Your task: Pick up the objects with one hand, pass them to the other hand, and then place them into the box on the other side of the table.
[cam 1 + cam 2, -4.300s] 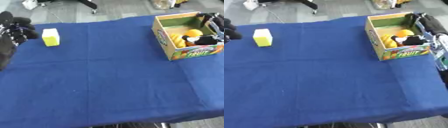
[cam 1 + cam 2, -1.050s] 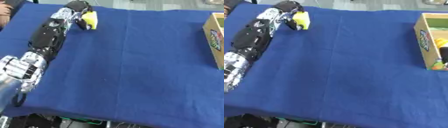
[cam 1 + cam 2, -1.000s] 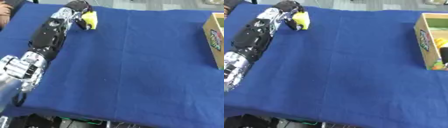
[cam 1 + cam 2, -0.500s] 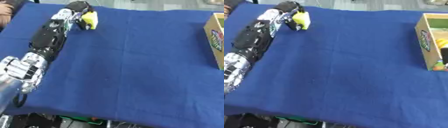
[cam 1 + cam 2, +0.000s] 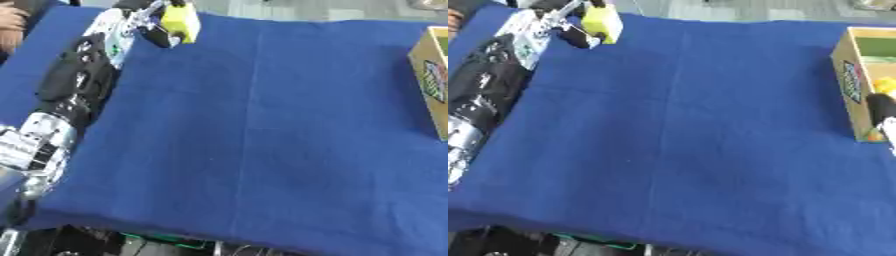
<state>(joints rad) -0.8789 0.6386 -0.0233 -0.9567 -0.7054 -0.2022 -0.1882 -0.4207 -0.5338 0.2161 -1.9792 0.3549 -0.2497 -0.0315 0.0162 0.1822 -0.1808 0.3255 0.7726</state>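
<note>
The left hand point(image 5: 149, 22) was curled round a yellow block point(image 5: 180, 22) at the blue cloth's point(image 5: 262, 125) far-left corner — well apart from the fruit box point(image 5: 859, 85).

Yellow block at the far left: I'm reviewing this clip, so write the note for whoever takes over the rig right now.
Left hand: stretched to the far left corner of the blue table, fingers curled round the yellow block.
Right hand: only a dark shape by the box at the right edge; fingers not readable.
Box: already holds yellow and orange items.
Done: block grasped.
Left: pass it to the right hand, then place it in the box.
</note>
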